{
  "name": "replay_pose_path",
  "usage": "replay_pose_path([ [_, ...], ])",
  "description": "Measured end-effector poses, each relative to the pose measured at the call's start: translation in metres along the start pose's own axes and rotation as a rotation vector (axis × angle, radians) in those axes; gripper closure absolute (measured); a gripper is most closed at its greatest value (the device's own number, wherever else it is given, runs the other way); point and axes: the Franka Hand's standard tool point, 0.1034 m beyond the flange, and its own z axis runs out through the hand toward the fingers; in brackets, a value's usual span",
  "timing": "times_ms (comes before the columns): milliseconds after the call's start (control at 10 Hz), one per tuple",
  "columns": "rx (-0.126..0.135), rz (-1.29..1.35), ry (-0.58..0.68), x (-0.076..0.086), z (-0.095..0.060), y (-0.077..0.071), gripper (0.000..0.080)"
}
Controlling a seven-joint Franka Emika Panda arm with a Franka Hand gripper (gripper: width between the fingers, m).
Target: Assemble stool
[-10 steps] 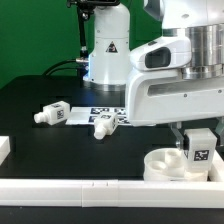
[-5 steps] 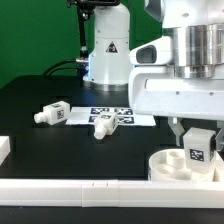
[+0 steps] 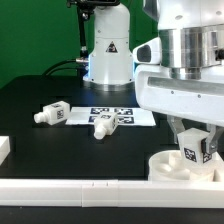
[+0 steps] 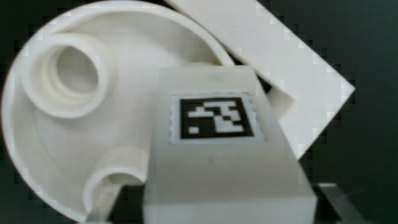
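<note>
The round white seat (image 3: 175,166) lies at the front of the exterior view's right, against the white rail. My gripper (image 3: 194,140) is shut on a white stool leg (image 3: 197,148) with a black-and-white tag and holds it upright over the seat. In the wrist view the tagged leg (image 4: 222,135) fills the space between my fingers (image 4: 331,205), above the seat's inside (image 4: 80,110) with its round socket (image 4: 75,68). Two more tagged legs lie on the black table: one (image 3: 51,114) at the exterior view's left, one (image 3: 107,122) near the middle.
The marker board (image 3: 122,113) lies flat behind the middle leg. A long white rail (image 3: 70,190) runs along the front edge, with a white block (image 3: 5,148) at the exterior view's left. The arm's base (image 3: 107,50) stands at the back.
My gripper with the leg has turned a little over the seat. The two loose legs have not moved.
</note>
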Motion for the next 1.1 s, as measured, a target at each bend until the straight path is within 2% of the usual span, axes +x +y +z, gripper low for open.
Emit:
replay_pose_path([
  [200, 0.005, 0.45, -0.022, -0.0038, 0.0012, 0.0045, 0.0465],
  [400, 0.004, 0.48, -0.023, -0.0043, 0.0013, 0.0046, 0.0465],
  [700, 0.001, 0.685, -0.036, -0.0054, 0.0017, 0.0058, 0.0465],
  [900, 0.052, 0.995, -0.044, -0.01, 0.0022, 0.007, 0.0465],
  [1100, 0.053, 0.984, -0.051, -0.0104, 0.002, 0.0073, 0.0465],
])
